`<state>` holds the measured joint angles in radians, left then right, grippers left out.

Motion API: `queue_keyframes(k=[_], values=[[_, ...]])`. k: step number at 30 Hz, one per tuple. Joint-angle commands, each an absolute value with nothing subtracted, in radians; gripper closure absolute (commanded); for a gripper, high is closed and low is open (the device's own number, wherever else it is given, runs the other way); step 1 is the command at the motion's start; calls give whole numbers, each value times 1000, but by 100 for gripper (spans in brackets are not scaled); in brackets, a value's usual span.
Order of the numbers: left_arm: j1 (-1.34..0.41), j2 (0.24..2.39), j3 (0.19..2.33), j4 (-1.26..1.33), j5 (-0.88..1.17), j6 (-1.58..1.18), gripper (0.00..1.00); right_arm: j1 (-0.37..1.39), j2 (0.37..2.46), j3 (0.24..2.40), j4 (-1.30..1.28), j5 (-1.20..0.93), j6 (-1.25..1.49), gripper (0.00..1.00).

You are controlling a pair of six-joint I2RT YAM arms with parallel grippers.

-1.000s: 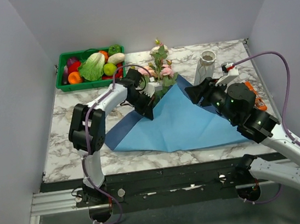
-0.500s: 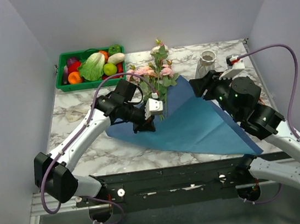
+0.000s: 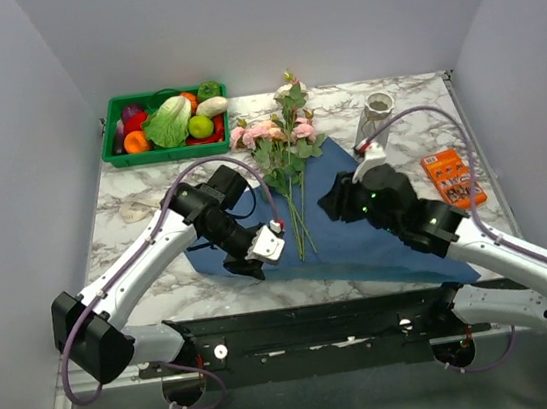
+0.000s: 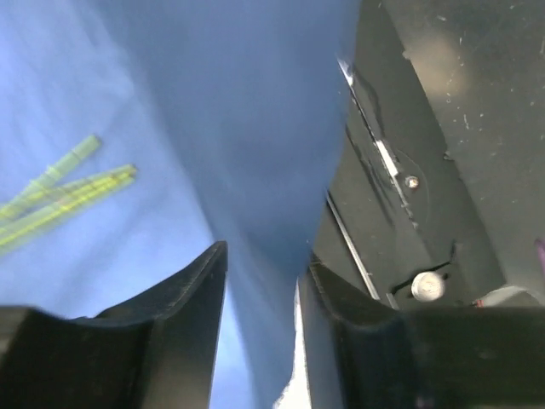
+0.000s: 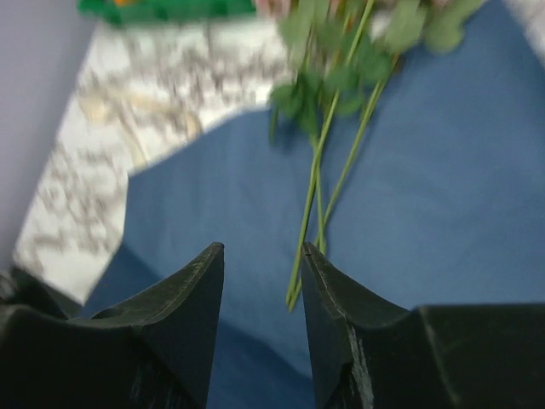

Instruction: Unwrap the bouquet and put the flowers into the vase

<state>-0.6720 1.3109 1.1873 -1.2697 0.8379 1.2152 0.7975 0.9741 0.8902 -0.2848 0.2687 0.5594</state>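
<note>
two pairs of smooth black wedge-shaped fingers, both mine, both parted. my left gripper (image 4: pixel 262 264) is raised well above the table, toward its near edge, jaws slack. a soft fold of the blue paper sheet (image 4: pixel 213 102) runs loose through the gap (far too thin for jaws this wide to pinch). my right gripper (image 5: pixel 262 256) hovers released over the same sheet with nothing between its fingers. the matte blue paper lies under it, faintly creased.

the flowers (image 3: pixel 284 148) lie flat and unwrapped on the sheet. their slim green stems (image 5: pixel 319 196) run straight toward me in a loose bundle. the ruffled pink, cream and peach blooms and broad leaves fan out past the paper's far edge onto the veined marble table (image 3: pixel 331 101). from my left wrist the cut stem ends (image 4: pixel 60 200) show pale green against the blue.

the vase (image 3: pixel 379 115) stands upright on the marble at the far right. it is narrow and whitish-grey with a flared rim, near the sheet's far corner but apart from it. a flat orange packet (image 3: pixel 449 177) lies right of the paper. a green plastic crate (image 3: pixel 121 156) of glossy toy vegetables sits at the far left.
</note>
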Motion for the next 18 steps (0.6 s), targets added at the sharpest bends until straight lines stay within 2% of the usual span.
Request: queue_keyframes(k=[1, 9, 14, 15, 16, 18], values=[[-677, 1275, 1304, -1512, 925, 1390, 50, 916, 1006, 804, -356, 235, 653, 53], [-660, 1292, 1472, -1511, 951, 1228, 41, 1113, 911, 765, -469, 255, 701, 57], [-568, 1344, 1623, -1496, 1023, 1106, 38, 1198, 884, 730, -460, 198, 692, 56], [-549, 1350, 1635, -1429, 1037, 1057, 38, 1200, 884, 733, -450, 186, 675, 55], [-531, 1364, 1644, -1372, 1042, 894, 38, 1200, 890, 741, -457, 187, 645, 54], [-468, 1380, 1619, -1175, 1031, 717, 35, 1200, 919, 801, -520, 300, 617, 53]])
